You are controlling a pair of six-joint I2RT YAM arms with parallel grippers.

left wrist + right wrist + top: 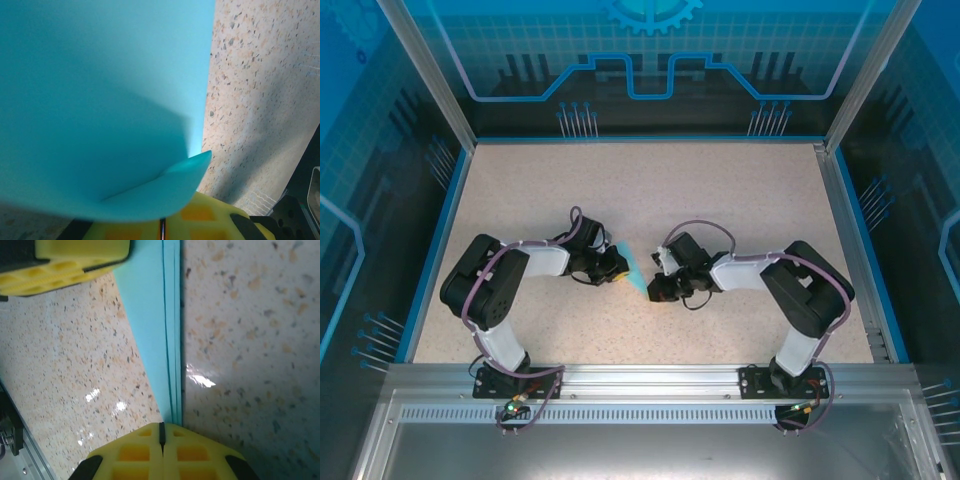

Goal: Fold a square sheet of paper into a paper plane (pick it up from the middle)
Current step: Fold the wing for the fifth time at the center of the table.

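**Worktop and enclosure.** The worktop (650, 190) is a flat beige surface with fine dark and orange speckles. The wrist views show a slight gloss on it, with small bright reflections. A thin blue border (640, 139) runs along its far side and both flanks. Blue-tinted transparent walls (650, 70) printed with grid and circuit-style line graphics rise behind and beside it. An aluminium rail (650, 378) at the near edge carries both arm bases, and a grey metal panel (640, 450) lies in front of the rail.

**Sheet of paper.** The light cyan sheet of paper (635, 270) is at the middle of the worktop, between the two pincers. In the top view it appears as a slim pointed strip. In the right wrist view it is folded, with several layered edges lying parallel along one straight side and tapering toward that pincer.

**Left pincer.** The left pincer (617, 266) is at the sheet's left side. In its own wrist view the yellow fingers (200, 220) are pressed together at a narrow seam. The sheet rises from over their tips with one lower corner curled. The exact contact line is hidden by the paper.

**Right pincer.** The right pincer (658, 287) is at the sheet's right side. Its yellow fingers (135, 452) are pressed together, with the narrow end of the folded layers at the tip of one finger, beside the seam.
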